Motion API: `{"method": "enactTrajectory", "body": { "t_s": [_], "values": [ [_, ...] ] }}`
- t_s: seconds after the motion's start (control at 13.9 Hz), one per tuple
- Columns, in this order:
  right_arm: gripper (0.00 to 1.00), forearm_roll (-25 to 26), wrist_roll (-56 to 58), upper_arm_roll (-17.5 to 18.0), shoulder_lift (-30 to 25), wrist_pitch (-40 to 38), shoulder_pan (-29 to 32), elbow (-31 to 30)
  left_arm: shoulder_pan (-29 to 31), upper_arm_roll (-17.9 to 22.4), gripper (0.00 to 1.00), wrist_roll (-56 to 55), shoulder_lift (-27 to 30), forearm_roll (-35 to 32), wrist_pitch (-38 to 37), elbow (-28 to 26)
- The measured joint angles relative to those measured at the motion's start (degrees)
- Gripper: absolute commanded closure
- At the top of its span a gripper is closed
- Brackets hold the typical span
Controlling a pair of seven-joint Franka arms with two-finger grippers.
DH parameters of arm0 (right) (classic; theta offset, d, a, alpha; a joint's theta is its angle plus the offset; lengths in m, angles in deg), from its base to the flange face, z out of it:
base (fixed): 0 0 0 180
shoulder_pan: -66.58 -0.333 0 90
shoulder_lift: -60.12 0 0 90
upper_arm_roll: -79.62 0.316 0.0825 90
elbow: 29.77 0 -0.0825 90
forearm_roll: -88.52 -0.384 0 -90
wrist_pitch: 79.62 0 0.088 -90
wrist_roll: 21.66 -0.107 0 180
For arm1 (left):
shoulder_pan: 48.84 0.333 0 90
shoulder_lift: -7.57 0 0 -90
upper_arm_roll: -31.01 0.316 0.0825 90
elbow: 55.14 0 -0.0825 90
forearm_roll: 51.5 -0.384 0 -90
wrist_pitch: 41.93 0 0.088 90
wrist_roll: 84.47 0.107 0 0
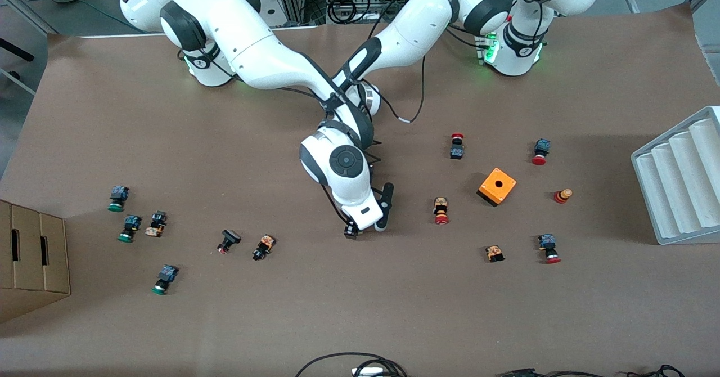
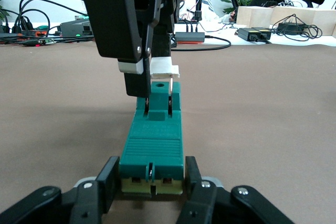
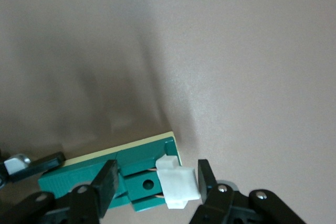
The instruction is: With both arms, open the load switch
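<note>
The load switch, a narrow green block, is held up above the brown table. My left gripper is shut on one end of it, a finger pressed to each side. At the other end my right gripper comes straight down. Its fingers are part open around the white sliding piece and the green tab beside it. The white piece stands slightly out from the green body, with thin metal pins showing. In the front view the right gripper is at mid-table. The switch and the left gripper are hidden under the right arm's wrist.
An orange box and several red-capped push buttons lie toward the left arm's end. Green-capped buttons lie toward the right arm's end. A cardboard box and a grey ridged tray stand at the table's ends.
</note>
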Motion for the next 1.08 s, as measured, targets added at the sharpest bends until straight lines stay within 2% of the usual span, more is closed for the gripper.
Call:
{"method": "enactTrajectory", "body": {
  "t_s": [1.08],
  "values": [
    [0.32, 0.0, 0.44, 0.1, -2.08, -0.35, 0.0, -2.16, 0.0, 0.0, 0.42, 0.0, 0.0, 0.0, 0.0, 0.0]
  ]
}}
